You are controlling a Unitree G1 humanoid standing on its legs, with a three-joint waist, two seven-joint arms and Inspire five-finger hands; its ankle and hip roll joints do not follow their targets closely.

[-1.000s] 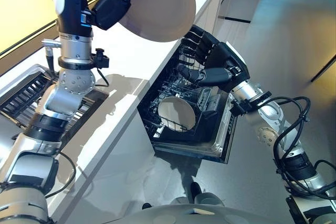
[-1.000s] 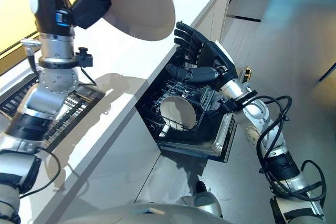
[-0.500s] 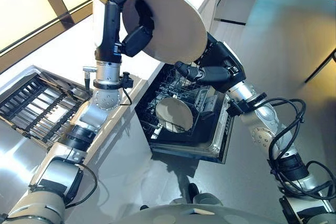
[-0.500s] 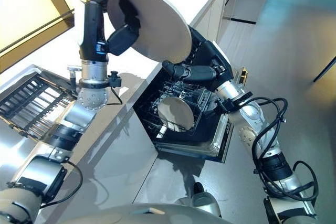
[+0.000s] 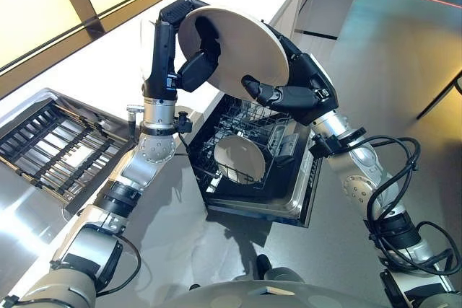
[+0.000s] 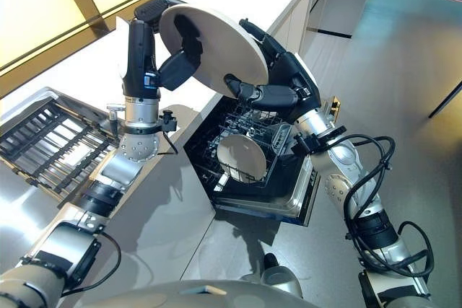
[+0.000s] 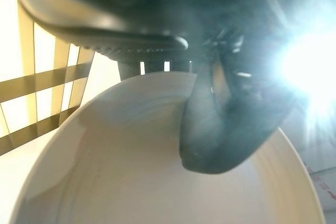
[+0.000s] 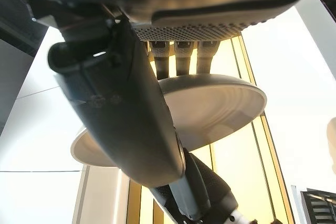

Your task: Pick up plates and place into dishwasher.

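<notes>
Cream plates, black rack, pale grey room

The raised plate [image 5: 234, 52] is plain cream with no pattern, and so is the second plate [image 5: 240, 159] at about 6 o'clock from it, standing in the black wire dishwasher rack [image 5: 245, 153]. The left hand [image 5: 198, 70] and the right hand [image 5: 289, 95] are both dark, near black. The open dishwasher door [image 5: 289, 203] is silver-grey at its rim. The counter [image 5: 108, 70] is pale grey-white. At 9 o'clock lies a silver drainer tray [image 5: 54, 146] with dark slats. The floor [image 5: 404, 70] is grey-blue with a thin red line at 1 o'clock.
</notes>
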